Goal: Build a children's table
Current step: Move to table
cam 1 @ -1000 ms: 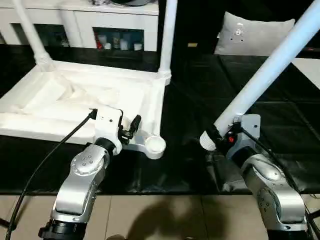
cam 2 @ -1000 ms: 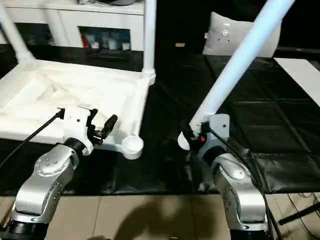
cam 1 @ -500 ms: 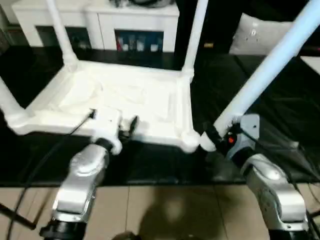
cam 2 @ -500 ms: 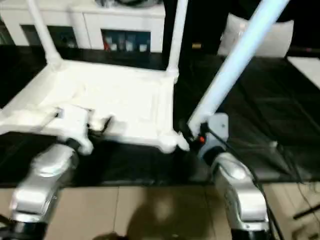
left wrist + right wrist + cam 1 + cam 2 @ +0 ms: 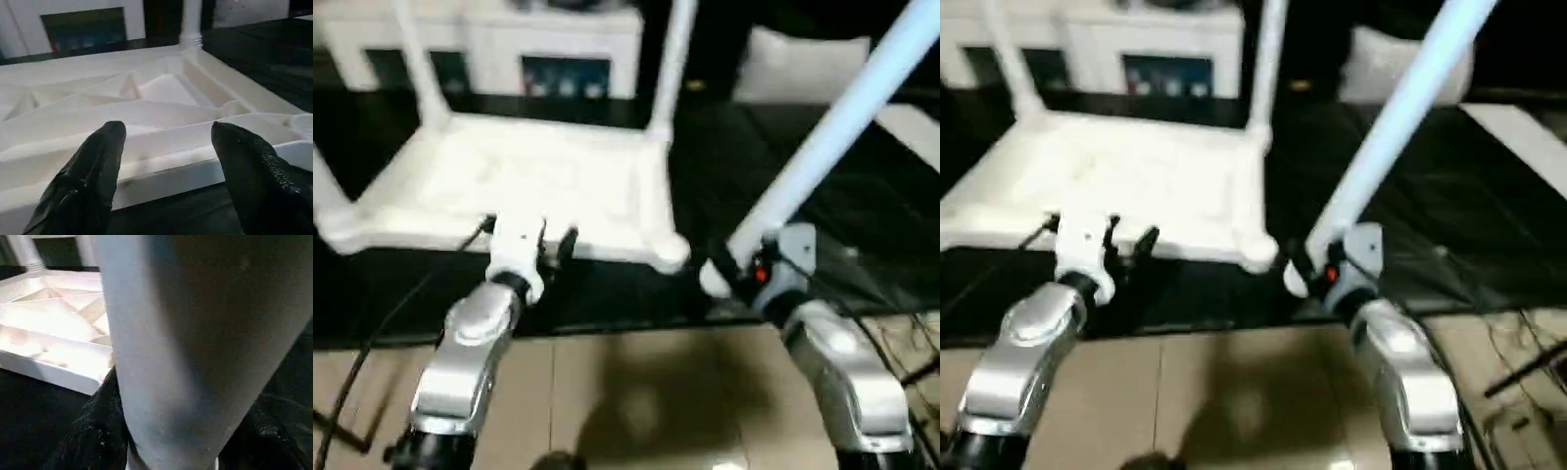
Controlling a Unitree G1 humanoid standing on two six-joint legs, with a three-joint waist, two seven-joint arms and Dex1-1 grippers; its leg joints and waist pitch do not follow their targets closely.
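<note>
The children's table top lies upside down on a black mat, white, ribs up. Legs stand in its far left, far right and near left corners. Its near right socket holds nothing. My left gripper is open just in front of the top's near rim, with its fingers apart and nothing between them. My right gripper is shut on the thick lower end of a fourth leg. That leg slants up to the right, its end close beside the near right socket.
A white cabinet stands behind the table top and a pale cushion lies at the back right. The black mat ends near my arms, with tan floor tiles below. Cables lie at the right.
The whole view has shifted and shows more floor. The near right socket now lies closer to the held leg's lower end. Both grippers keep their state.
</note>
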